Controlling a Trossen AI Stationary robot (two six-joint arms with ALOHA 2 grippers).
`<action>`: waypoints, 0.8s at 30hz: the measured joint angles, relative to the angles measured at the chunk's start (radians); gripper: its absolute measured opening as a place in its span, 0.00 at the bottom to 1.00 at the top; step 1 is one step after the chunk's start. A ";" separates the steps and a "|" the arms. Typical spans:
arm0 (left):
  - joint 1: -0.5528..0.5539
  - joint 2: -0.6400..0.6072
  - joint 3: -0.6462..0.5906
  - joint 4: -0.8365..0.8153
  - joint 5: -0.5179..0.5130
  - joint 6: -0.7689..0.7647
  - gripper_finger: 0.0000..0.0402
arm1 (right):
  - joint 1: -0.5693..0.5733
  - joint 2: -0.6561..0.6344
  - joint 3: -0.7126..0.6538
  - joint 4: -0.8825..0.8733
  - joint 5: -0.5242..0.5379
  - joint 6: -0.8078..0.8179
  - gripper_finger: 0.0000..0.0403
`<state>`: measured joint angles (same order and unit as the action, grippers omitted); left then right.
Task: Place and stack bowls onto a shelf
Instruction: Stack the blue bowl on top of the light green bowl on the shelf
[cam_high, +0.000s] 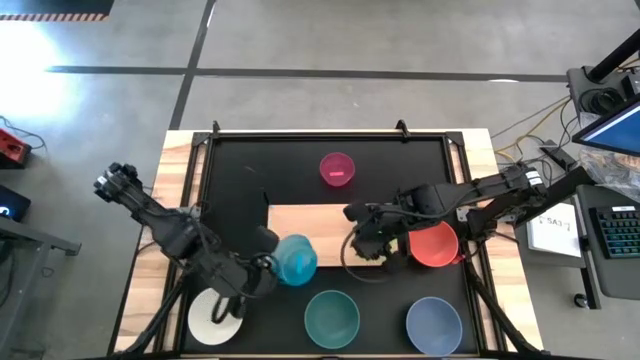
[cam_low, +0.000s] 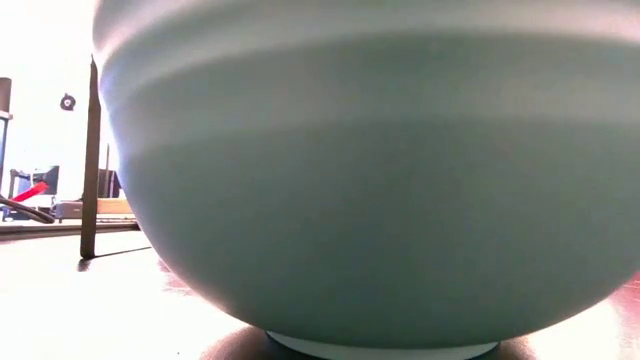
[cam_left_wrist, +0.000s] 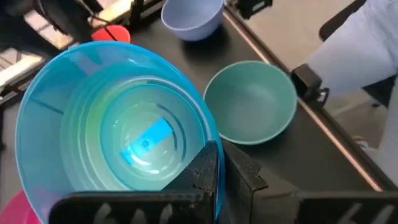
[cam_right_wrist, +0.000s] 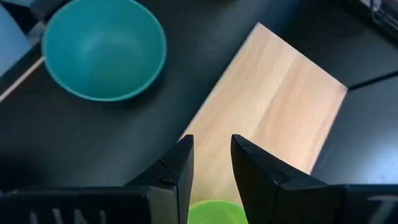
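Teal bowl (cam_low: 380, 190) up front; L fingers (cam_left_wrist: 208, 186) grip blue bowl (cam_high: 296, 259) (rim).

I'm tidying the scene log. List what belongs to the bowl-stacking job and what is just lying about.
Job: shelf; blue bowl in left gripper; green bowl at right gripper, over the shelf; magenta bowl; red bowl; teal bowl; grey-blue bowl; white bowl.
Lying about: keyboard; paper sheet; headphones, all beyond the table.

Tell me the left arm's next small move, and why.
Probably carry the blue bowl further over the shelf and lower it. The left gripper pinches its rim, and the bowl hangs at the board's near-left corner, not yet set down.
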<state>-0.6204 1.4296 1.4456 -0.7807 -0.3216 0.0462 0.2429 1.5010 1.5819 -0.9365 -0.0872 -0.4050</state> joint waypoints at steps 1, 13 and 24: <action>0.006 0.012 0.000 0.000 -0.001 0.001 0.00 | 0.008 -0.001 0.007 0.001 0.000 0.001 0.24; 0.108 0.128 0.005 0.065 0.235 0.139 0.00 | 0.087 -0.007 0.106 0.058 -0.005 0.000 0.24; 0.231 0.135 0.011 0.184 0.456 0.388 0.00 | 0.092 -0.007 0.111 0.089 -0.201 -0.047 0.24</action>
<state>-0.3898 1.5642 1.4563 -0.5967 0.1343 0.4343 0.3347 1.4937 1.6932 -0.8471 -0.2878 -0.4523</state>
